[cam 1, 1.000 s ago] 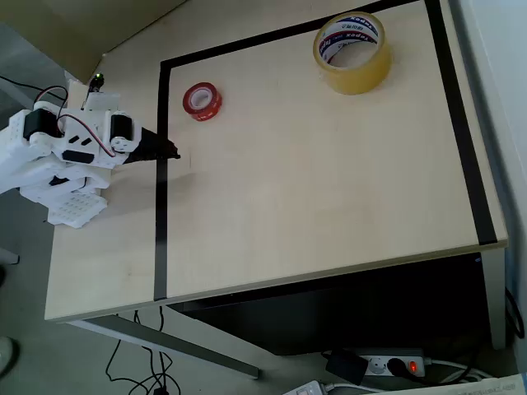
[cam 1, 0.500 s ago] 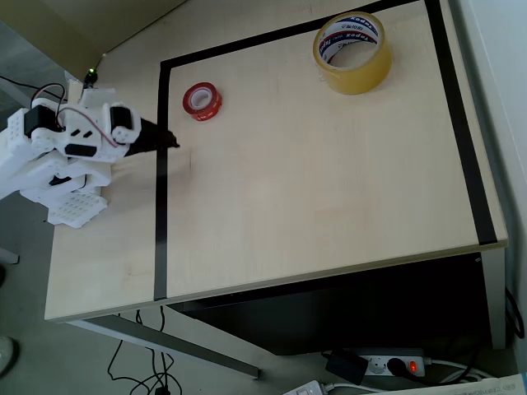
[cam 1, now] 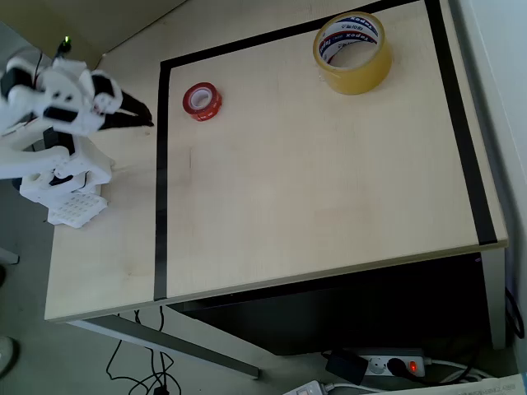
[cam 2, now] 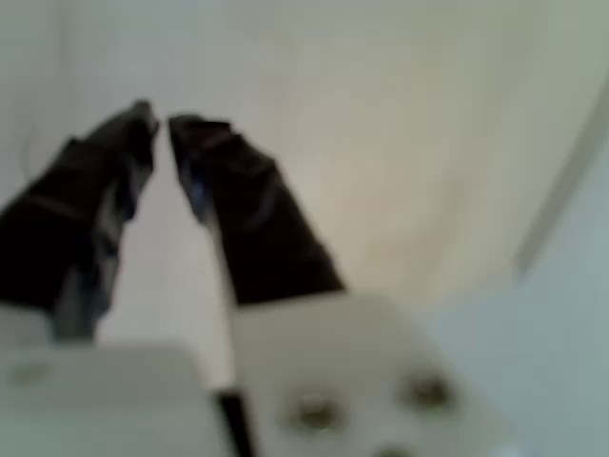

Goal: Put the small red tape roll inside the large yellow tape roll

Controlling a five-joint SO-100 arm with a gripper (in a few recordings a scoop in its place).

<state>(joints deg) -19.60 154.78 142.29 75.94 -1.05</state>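
my pincer (cam 1: 142,116) nearly pressed together, empty, at counter's (cam 1: 313,214) left edge in overhead view | small red tape roll (cam 1: 202,100) just right of it, flat | large yellow tape roll (cam 1: 352,51) well apart, far corner | nothing grasped yet; pick and placement both remain

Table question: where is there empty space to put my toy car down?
Plenty of room: the table is bare across its whole middle and near side inside the black tape border. Things sit along the far edge: the small red tape roll and the large yellow tape roll. The gripper hangs beside the left border.
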